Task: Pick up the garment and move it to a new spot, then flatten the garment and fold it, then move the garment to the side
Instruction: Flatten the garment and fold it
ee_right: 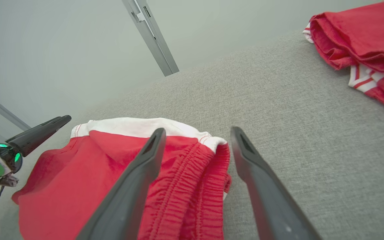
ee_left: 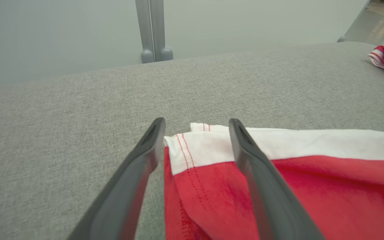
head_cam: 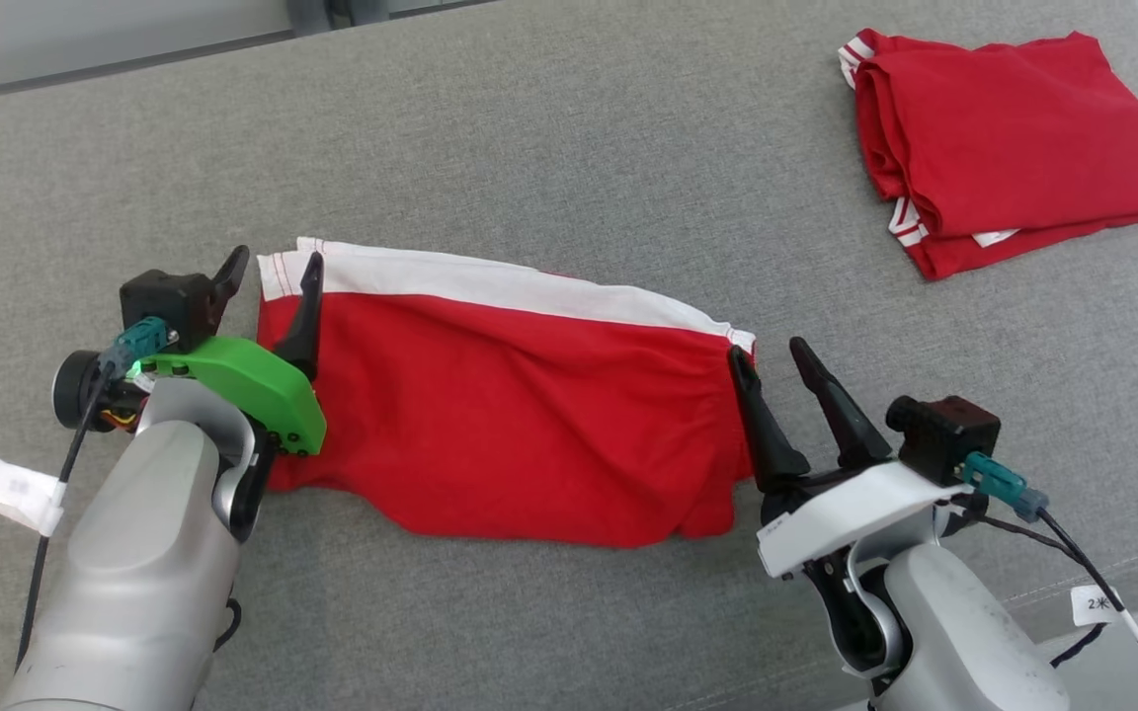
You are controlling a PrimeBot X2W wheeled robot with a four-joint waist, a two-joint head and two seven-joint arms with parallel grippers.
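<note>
- Nearest me, my left gripper and right gripper both stand with fingers spread and clasp nothing, one at each end of the red garment.
- My left forearm hides its near-left edge.
- Left wrist view makes plain the red stitch lines on the white band; right wrist view, the gathered elastic waistband.
- Farther right, a folded red garment lies well apart on the grey woven cushion.

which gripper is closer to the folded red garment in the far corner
Right. The right gripper is open at the waistband end of the shorts, the end toward the folded red garment. The left gripper is open at the opposite end, farther away.
</note>
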